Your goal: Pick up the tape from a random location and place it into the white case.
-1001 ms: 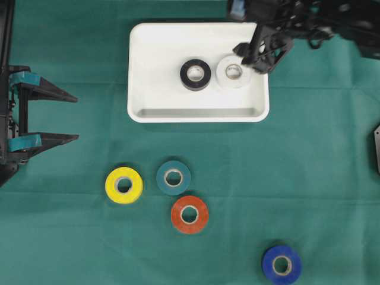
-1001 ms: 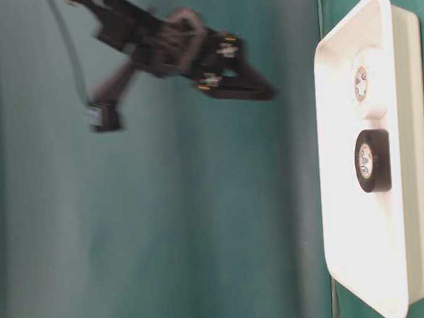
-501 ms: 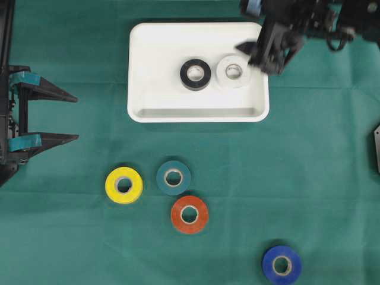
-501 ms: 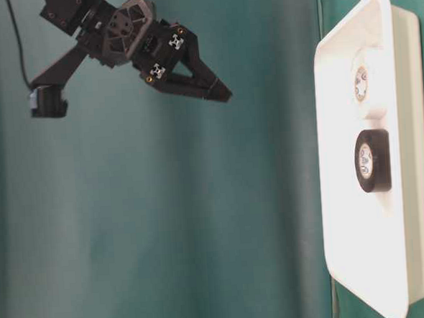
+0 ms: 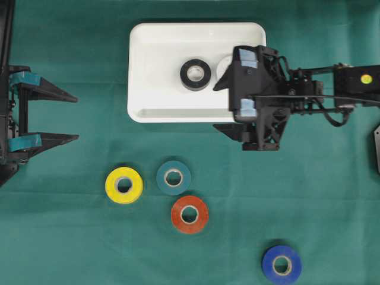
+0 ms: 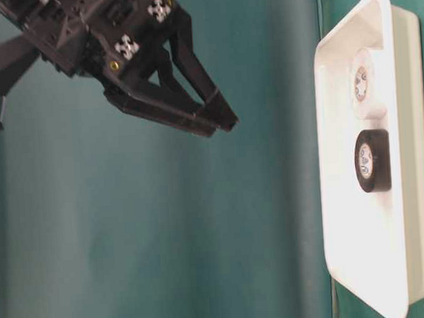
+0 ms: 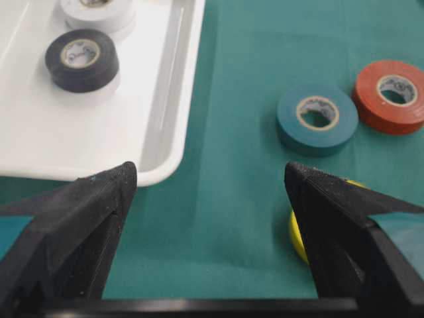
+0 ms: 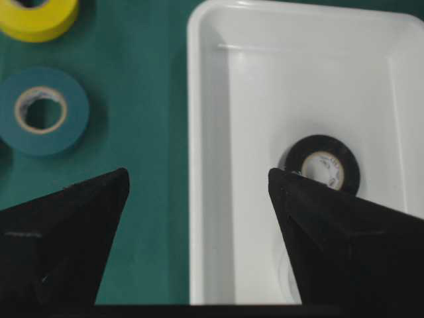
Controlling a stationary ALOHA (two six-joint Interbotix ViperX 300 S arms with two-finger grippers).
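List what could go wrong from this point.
1. The open right end effector hangs over the white case rim; descending here could clip it and jolt the black tape roll and white tape roll.
2. The teal roll, orange roll and yellow roll lie close together, so grasping one may nudge another.

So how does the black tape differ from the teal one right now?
The black tape lies inside the white case; the teal tape is out on the green cloth, still to be moved. Black sits beside a white roll; teal is flanked by yellow and orange rolls. Both lie flat, hole up.
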